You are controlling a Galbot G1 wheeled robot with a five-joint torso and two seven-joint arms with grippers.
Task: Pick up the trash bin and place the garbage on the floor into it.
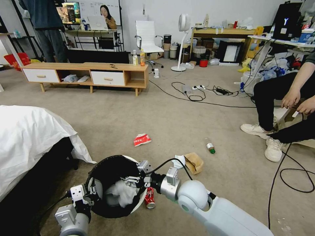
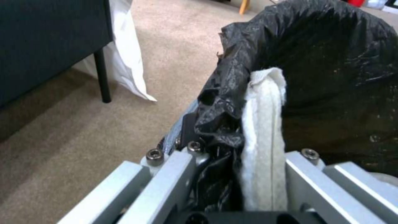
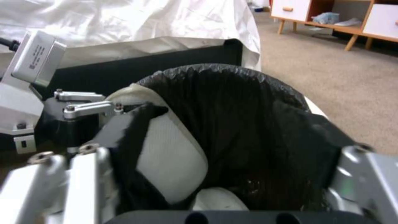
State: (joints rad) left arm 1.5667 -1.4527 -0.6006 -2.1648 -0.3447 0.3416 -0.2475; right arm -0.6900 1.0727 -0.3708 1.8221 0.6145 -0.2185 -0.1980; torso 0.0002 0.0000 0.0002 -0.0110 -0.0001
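Jaws of the left gripper [image 1: 93, 189] are clamped on the near rim of the small round white plastic bin lined with a black bag [image 1: 110, 170], pinching a white tissue [image 2: 265, 130] against the liner. Right gripper [image 1: 133, 181] reaches over the bin's mouth with its jaws spread wide; crumpled white tissue [image 1: 123, 193] lies inside. Just right, on the beige carpet floor [image 1: 164, 118], lie a red soda can [image 1: 150, 197], brown paper bag [image 1: 194, 162], red-and-white wrapper [image 1: 142, 139] and green-capped clear bottle [image 1: 210, 146].

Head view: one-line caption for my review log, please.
Left gripper holds the trash bin by its rim while the right gripper drops white tissue inside.
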